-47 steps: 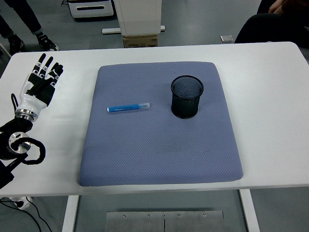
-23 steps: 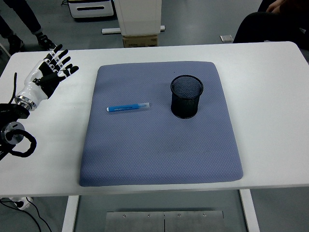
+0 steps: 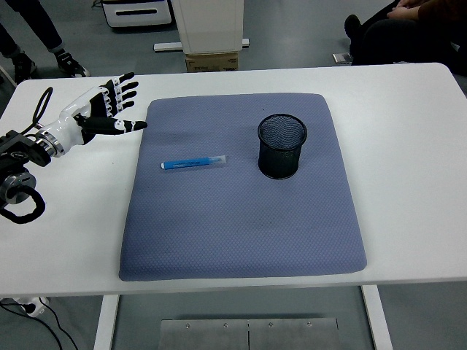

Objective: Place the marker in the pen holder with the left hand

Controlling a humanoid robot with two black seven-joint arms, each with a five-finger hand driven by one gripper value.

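A blue marker [image 3: 193,162] lies flat on the grey-blue mat [image 3: 241,219], left of centre, pointing left to right. A black mesh pen holder [image 3: 282,146] stands upright on the mat, to the marker's right. My left hand [image 3: 109,109] is open with fingers spread, over the white table just off the mat's upper left corner, up and to the left of the marker, holding nothing. The right arm is out of view.
The white table [image 3: 408,168] extends around the mat. Beyond the far edge stand a cardboard box [image 3: 211,61] and a white stand. A person's legs [image 3: 408,33] show at the top right, and feet at the top left.
My left hand has swung right and turned toward the mat, from the table's left side to near the mat's upper left corner. Marker and holder have not moved.
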